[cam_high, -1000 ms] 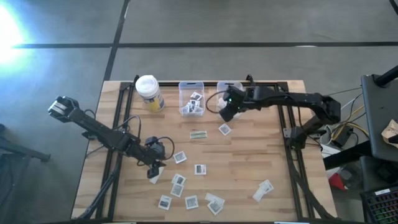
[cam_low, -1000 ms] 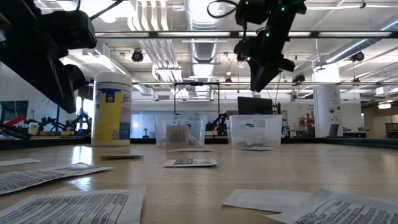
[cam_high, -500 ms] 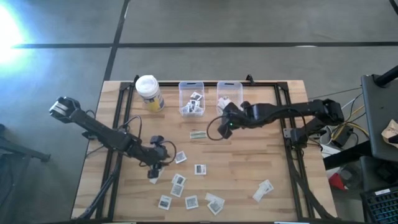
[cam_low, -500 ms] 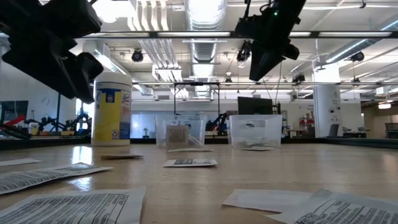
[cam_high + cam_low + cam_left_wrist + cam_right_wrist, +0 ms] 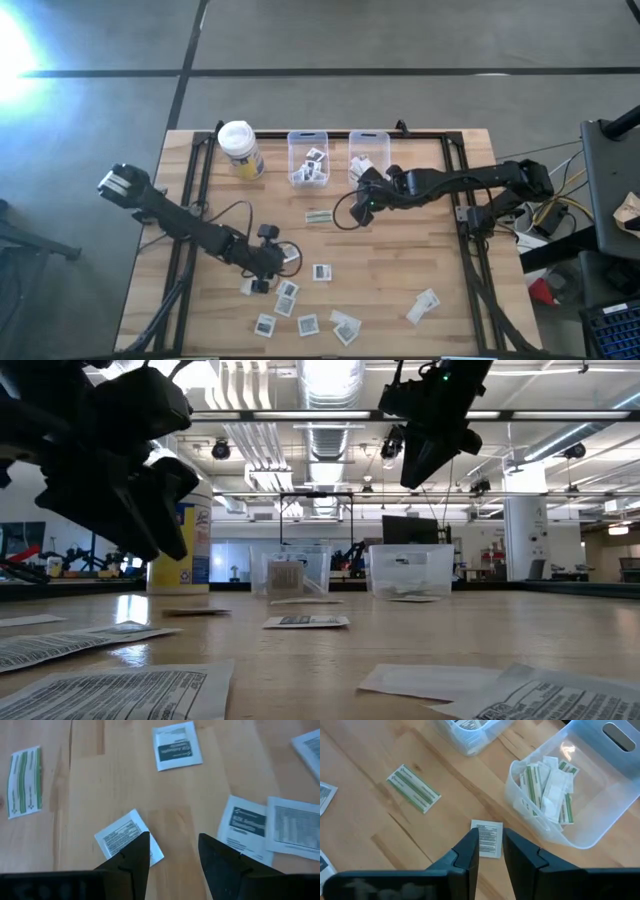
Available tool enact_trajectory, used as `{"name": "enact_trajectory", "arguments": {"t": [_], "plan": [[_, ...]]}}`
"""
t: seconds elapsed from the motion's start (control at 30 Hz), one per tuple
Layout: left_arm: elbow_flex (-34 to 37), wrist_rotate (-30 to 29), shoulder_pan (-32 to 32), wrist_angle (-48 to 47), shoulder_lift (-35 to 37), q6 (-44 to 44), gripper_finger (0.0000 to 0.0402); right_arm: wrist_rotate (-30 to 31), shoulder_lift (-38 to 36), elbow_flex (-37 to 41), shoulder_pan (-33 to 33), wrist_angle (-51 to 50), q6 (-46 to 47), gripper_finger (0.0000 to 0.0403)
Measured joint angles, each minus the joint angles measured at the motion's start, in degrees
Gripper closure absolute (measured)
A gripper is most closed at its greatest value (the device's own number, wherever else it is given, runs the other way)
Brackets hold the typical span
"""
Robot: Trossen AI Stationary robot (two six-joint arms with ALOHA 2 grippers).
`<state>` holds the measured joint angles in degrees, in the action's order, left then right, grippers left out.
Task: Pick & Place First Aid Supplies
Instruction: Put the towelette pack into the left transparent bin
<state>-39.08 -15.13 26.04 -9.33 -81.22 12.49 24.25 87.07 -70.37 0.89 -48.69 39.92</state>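
We see the wooden tabletop (image 5: 400, 280) with both dark arms reaching in over it. Our left arm stretches in from the left edge toward the lower middle, and our right arm comes in from the right edge toward the upper middle.

At the back edge stands a yellow canister (image 5: 240, 150) with a white lid. Beside it sit two clear bins. The left bin (image 5: 309, 158) holds square packets, and the right bin (image 5: 580, 790) holds narrow white and green-striped strips.

The left tool (image 5: 170, 852) hangs over the packets in the lower middle of the tabletop. Its fingers (image 5: 132, 857) stand apart with nothing between them, and bare wood shows through the gap. One square white packet (image 5: 129, 837) lies partly under one finger. Another packet with a dark patch (image 5: 176, 746) lies farther ahead, and a green-striped strip (image 5: 23, 781) lies well off to one side.

The right tool (image 5: 490, 851) hovers just in front of the right bin. Its fingers (image 5: 467, 851) stand slightly apart, empty, above a small printed packet (image 5: 489, 838) lying flat on the wood. A green-striped strip (image 5: 413, 788) rests near it.

More packets lie scattered along the front of the tabletop, including a pair near the front right (image 5: 424, 304).
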Motion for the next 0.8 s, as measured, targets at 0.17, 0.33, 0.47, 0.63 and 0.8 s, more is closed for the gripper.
{"name": "enact_trajectory", "arguments": {"t": [0.17, 0.33, 0.47, 0.63, 0.8], "plan": [[-0.6, -1.7, 0.0, -0.1, -2.5, 3.5, 0.0241, 0.0, 0.0, 0.0, 0.0, 0.0, 0.0, 0.0314], [-0.4, -4.4, 0.0, -0.1, -4.8, 6.3, 0.0241, 0.0, 0.0, 0.0, 0.0, 0.2, 0.0, 0.0312], [-0.4, -5.3, 0.1, 0.0, -6.7, 7.0, 0.0241, 0.0, 0.0, 0.0, 0.0, 0.2, 0.0, 0.0318], [-0.3, -5.6, 0.7, 1.5, -9.0, 7.2, 0.0241, 0.0, 0.0, 0.0, 0.0, 0.2, 0.0, 0.0328], [-0.2, -8.4, 0.9, 2.1, -10.6, 7.0, 0.0241, 0.4, 0.0, 0.0, 0.0, 0.4, 0.0, 0.0335]]}}
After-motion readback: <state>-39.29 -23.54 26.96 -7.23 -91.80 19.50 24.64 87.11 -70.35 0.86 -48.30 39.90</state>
